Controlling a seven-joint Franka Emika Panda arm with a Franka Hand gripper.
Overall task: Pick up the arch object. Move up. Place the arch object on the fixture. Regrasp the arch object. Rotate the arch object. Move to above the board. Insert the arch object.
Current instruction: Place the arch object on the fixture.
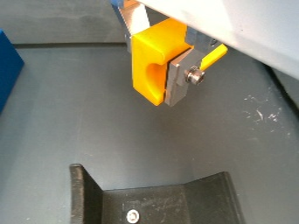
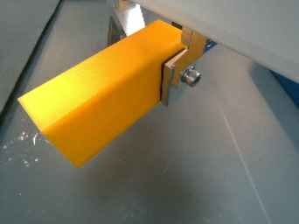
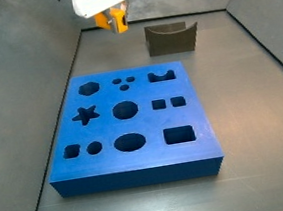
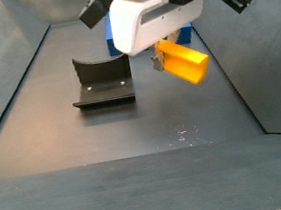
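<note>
The arch object [image 1: 152, 66] is a bright orange-yellow block with a curved notch, held above the floor with my gripper [image 1: 158, 70] shut on it. It fills much of a wrist view [image 2: 100, 92], with one silver finger plate [image 2: 174, 80] pressed on its side. In both side views the arch object [image 3: 115, 21] [image 4: 184, 61] hangs under the gripper [image 4: 168, 52], off the ground. The fixture [image 1: 158, 203] [image 3: 170, 38] [image 4: 101, 82], a dark notched holder, stands on the floor a short way from the block. The blue board [image 3: 134, 127] with its shaped holes lies in front of the fixture.
Grey walls [image 3: 30, 64] slope up around the dark floor. A blue edge of the board [image 1: 7, 66] shows at the side of a wrist view. White scuff marks [image 4: 182, 135] dot the floor.
</note>
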